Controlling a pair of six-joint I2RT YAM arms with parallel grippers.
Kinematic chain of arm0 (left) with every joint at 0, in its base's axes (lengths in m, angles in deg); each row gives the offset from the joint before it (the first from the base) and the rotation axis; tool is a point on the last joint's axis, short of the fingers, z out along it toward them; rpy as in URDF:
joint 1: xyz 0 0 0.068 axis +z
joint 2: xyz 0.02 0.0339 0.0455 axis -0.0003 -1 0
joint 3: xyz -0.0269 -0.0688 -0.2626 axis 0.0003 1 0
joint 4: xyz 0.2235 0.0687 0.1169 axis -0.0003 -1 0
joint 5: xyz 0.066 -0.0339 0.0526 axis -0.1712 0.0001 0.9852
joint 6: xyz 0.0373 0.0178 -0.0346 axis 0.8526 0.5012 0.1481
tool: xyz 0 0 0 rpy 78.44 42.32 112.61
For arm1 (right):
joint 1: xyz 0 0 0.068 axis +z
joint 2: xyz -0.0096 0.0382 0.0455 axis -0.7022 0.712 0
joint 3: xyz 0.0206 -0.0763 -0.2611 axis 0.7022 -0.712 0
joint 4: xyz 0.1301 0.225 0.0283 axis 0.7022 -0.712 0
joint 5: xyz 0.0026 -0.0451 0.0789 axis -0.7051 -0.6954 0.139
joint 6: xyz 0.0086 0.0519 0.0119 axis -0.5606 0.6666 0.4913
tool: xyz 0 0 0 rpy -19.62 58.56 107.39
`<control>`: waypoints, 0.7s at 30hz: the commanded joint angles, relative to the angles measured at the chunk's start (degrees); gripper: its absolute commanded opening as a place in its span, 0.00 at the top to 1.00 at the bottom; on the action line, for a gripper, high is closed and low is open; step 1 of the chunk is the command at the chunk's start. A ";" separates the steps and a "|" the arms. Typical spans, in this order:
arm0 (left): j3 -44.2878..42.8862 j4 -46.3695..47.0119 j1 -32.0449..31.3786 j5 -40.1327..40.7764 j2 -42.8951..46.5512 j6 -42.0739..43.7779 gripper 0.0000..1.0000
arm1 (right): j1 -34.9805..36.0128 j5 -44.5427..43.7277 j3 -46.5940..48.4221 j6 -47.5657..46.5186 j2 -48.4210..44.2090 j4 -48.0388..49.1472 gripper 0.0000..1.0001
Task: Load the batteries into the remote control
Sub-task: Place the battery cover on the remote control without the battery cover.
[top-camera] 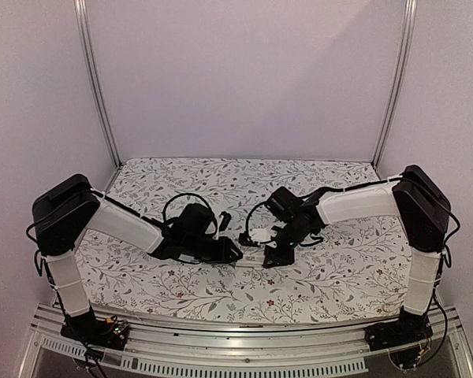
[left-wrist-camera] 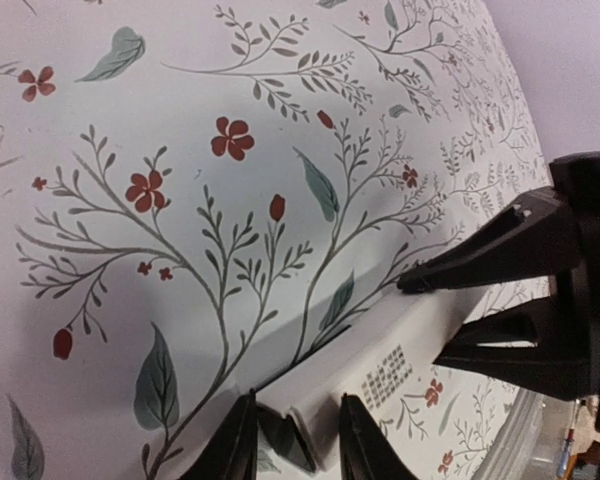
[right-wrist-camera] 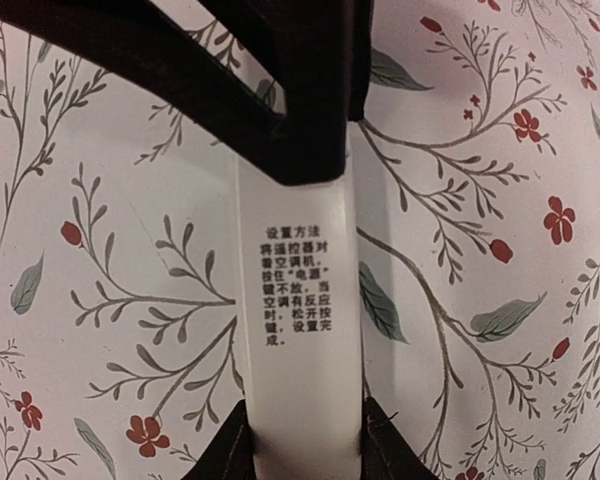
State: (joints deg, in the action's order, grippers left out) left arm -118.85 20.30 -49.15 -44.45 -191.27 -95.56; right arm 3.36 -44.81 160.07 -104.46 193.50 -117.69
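Now, with the left gripper [left-wrist-camera: 300, 405] and right gripper [right-wrist-camera: 305, 412] both clamped on the slim white rectangular plastic remote control [right-wrist-camera: 298, 300], we risk twisting it if either tugs unevenly.

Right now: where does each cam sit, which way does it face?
Top external: above and behind the bases, facing down and forward over the floral table; left arm and right arm meet mid-table.
Left wrist: low, looking obliquely along the remote control; left gripper at bottom, right gripper at right.
Right wrist: close above, looking down on the remote's printed label; own fingers at bottom, left gripper's at top.
Shared: both wrist views show the remote with both grippers on it.
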 commanded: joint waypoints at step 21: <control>1.33 -1.40 0.46 1.38 1.61 0.42 0.72 | -1.36 5.21 0.97 9.53 -10.86 2.24 0.31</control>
State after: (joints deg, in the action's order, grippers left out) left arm -118.63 19.99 -49.15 -44.16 -191.01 -95.58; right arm 3.14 -42.43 162.26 -101.69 190.46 -118.56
